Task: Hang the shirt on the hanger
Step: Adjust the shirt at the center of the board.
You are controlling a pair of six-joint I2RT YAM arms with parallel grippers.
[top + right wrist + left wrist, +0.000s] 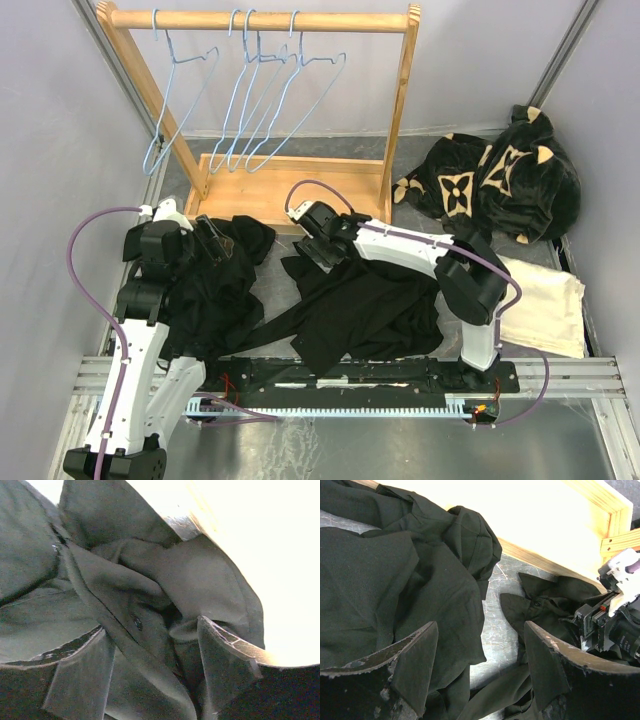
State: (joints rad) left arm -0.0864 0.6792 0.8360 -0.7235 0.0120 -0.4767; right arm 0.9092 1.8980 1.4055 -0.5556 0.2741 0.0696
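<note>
Right wrist, shirt (200, 575) folds between spread right pincer (150, 625), left pincer (480, 625) likewise spread

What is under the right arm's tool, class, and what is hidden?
Crumpled plain black cloth shirt, one dark button showing, beneath the open right tool. The shirt covers the table below it.

The left gripper (213, 243) sits raised and the right gripper (316, 250) low, both with fingers spread wide apart.

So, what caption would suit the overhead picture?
Left gripper and right gripper open over black garments, blue hangers hung behind.
</note>
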